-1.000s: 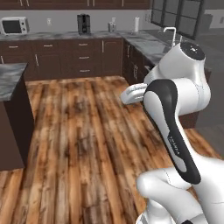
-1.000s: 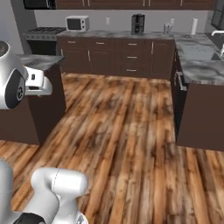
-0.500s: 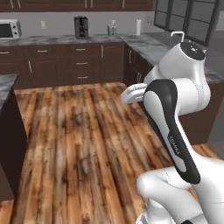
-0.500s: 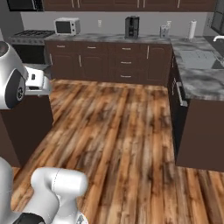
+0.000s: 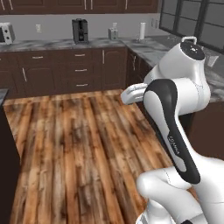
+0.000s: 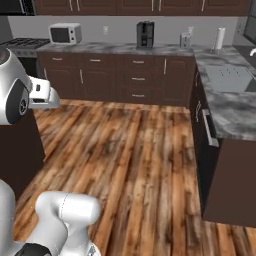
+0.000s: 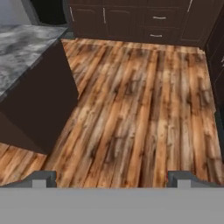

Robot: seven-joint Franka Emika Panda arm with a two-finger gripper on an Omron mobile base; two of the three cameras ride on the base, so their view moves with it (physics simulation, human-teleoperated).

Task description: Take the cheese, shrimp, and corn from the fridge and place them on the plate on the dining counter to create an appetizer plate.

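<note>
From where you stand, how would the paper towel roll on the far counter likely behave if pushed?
The paper towel roll stands tall and narrow, so it would probably tip. It looks light and soft. Once on its side, its round form would likely roll along the counter.

This is a home kitchen. Dark brown cabinets with drawer fronts line the back wall under a grey marbled worktop. On that worktop stand a white microwave, a black coffee machine, a small toaster and an upright paper-towel roll. A stove sits at the left end, and a sink is set into the side run. Wood planks cover the floor, and dark-framed windows sit above the right-hand worktop.
</note>
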